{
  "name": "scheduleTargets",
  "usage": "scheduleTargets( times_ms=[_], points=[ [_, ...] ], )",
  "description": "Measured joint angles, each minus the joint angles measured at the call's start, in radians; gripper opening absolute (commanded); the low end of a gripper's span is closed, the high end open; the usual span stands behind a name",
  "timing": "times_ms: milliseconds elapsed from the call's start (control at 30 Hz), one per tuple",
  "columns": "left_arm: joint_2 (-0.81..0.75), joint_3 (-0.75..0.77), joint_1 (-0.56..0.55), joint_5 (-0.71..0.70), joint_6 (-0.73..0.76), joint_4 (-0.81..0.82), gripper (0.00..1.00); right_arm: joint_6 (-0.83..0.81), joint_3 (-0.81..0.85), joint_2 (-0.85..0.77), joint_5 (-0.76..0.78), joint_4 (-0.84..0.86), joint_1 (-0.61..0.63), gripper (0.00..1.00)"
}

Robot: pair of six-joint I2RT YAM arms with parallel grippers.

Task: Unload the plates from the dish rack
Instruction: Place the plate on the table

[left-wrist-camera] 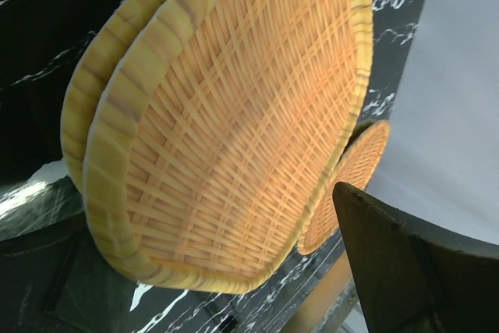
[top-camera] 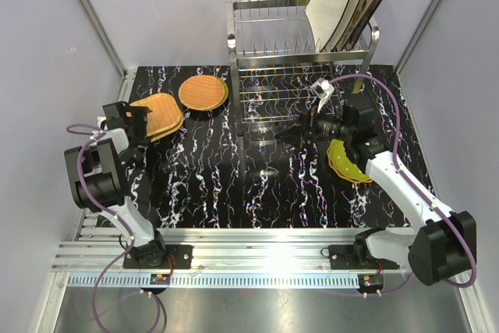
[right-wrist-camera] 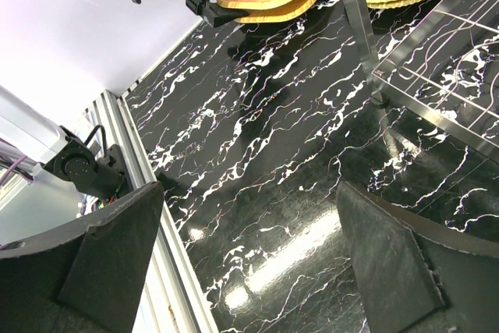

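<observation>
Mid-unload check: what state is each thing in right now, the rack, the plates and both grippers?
dish rack: upright, plates left at the right end of its top tier.
racked plates: standing on edge.
squarish woven plates: stacked on the table.
round woven plate: flat on the table.
lime-green plate: on the table, partly under the right arm.
left gripper: open, at the squarish stack.
right gripper: open, empty.

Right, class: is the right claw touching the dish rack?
Apart. The right wrist view shows the open right claw short of the dish rack, with the black table showing plainly between them.
</observation>
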Motion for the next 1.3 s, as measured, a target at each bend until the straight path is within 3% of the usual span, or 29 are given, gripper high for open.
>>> scheduleTargets(
  times_ms=[333,1300],
  points=[
    [-0.017,0.072,0.0,0.011,0.084,-0.201,0.99,-0.003,0.0,-0.01,0.0,-0.001,0.0,1.0],
    [-0.079,0.122,0.045,0.27,0.37,-0.368,0.99,-0.088,0.03,-0.013,-0.001,-0.057,0.0,1.0]
  ],
)
